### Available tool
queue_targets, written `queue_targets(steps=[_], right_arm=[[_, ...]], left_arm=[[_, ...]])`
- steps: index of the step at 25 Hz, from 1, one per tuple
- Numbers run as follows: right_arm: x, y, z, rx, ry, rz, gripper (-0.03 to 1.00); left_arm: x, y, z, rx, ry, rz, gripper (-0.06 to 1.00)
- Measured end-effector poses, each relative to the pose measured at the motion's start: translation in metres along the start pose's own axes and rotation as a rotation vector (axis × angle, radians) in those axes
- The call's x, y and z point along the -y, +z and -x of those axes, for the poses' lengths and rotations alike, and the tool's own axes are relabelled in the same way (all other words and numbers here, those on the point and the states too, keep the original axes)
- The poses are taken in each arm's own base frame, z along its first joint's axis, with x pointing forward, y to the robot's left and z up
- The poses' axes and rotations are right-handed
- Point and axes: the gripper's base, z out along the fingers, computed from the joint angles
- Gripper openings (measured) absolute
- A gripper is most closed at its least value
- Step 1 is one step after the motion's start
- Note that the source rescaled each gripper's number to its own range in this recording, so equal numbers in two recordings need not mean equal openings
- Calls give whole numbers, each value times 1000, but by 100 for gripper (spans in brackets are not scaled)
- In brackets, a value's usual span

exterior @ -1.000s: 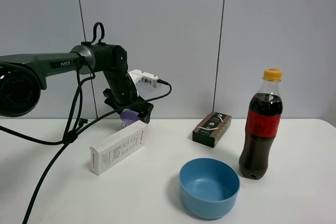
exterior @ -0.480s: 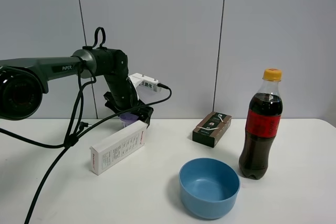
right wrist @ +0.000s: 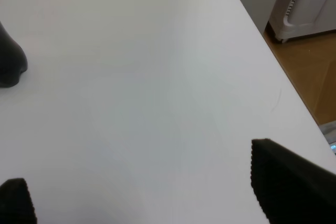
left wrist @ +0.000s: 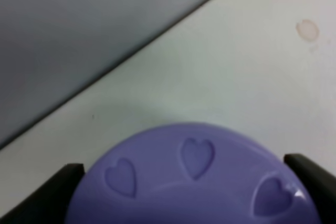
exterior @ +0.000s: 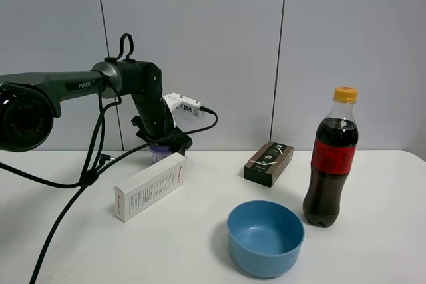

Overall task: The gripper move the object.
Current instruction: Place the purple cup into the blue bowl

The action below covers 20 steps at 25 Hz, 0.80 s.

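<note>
The lavender-purple tub (exterior: pixel 158 153) sits low at the back left of the white table, just behind the white carton. My left gripper (exterior: pixel 166 144) on the dark green PiPER arm is down over it. In the left wrist view the dimpled purple lid (left wrist: pixel 194 182) with heart shapes fills the lower part, with a black finger (left wrist: pixel 65 192) against each side of it, so the gripper is shut on the tub. My right gripper (right wrist: pixel 152 192) is open and empty above bare white table; it does not show in the exterior view.
A white rectangular carton (exterior: pixel 150 186) lies in front of the tub. A blue bowl (exterior: pixel 265 237) stands front centre, a cola bottle (exterior: pixel 331 164) at the right, a dark small box (exterior: pixel 269 163) behind them. Black cables hang at the left. The table's edge (right wrist: pixel 273 72) and the floor show in the right wrist view.
My left gripper has closed on the purple tub behind the carton. Nothing else has moved.
</note>
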Motion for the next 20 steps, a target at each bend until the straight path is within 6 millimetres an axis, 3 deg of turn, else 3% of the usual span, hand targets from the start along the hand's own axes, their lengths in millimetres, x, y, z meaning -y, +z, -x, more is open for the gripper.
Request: queue_targets(steps=[3, 6, 11, 15, 20], right_arm=[[0, 0, 0, 0, 0, 0, 100], [0, 0, 0, 0, 0, 0, 100], [0, 0, 0, 0, 0, 0, 100], [0, 0, 0, 0, 0, 0, 100], [0, 0, 0, 0, 0, 0, 100]], left_arm=[[-2, -16, 5, -14, 40, -1, 1], [-7, -53, 20, 26, 59, 21, 1], [-14, -165, 46, 96, 78, 65, 1], [0, -240, 55, 168, 92, 76, 1], [38, -292, 63, 265, 135, 45, 1]])
